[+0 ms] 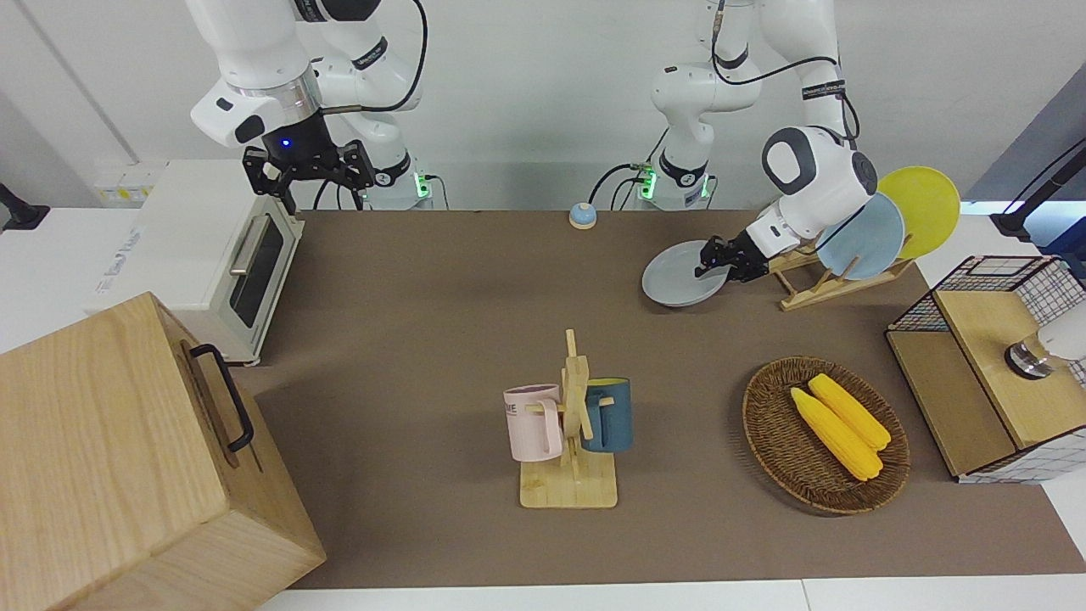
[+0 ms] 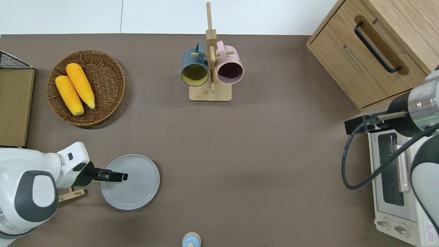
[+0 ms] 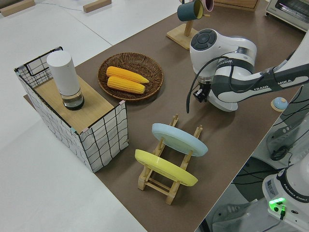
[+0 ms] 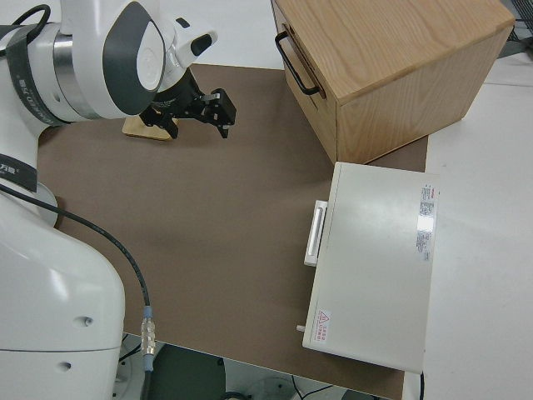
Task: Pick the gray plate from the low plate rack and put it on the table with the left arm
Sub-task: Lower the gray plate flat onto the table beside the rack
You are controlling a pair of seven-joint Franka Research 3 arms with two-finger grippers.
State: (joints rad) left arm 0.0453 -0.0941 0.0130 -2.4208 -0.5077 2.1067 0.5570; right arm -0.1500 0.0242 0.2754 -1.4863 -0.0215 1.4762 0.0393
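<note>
The gray plate point(image 1: 674, 280) point(image 2: 137, 187) lies low on the brown table point(image 1: 424, 339), just beside the low plate rack point(image 1: 814, 287) point(image 2: 70, 194) point(image 3: 166, 181), toward the right arm's end from it. My left gripper point(image 1: 714, 259) point(image 2: 118, 176) reaches over the plate's rim on the rack's side and is opening. In the left side view the arm hides the plate. The right arm is parked, its gripper point(image 1: 310, 165) open.
A light-blue plate point(image 1: 861, 238) and a yellow plate point(image 1: 920, 208) stand in the rack. A mug stand point(image 1: 573, 424), a wicker basket with corn point(image 1: 827, 433), a wire crate point(image 1: 1001, 365), a toaster oven point(image 1: 229, 263), a wooden cabinet point(image 1: 127, 475) and a small blue bell point(image 1: 582, 215) are on the table.
</note>
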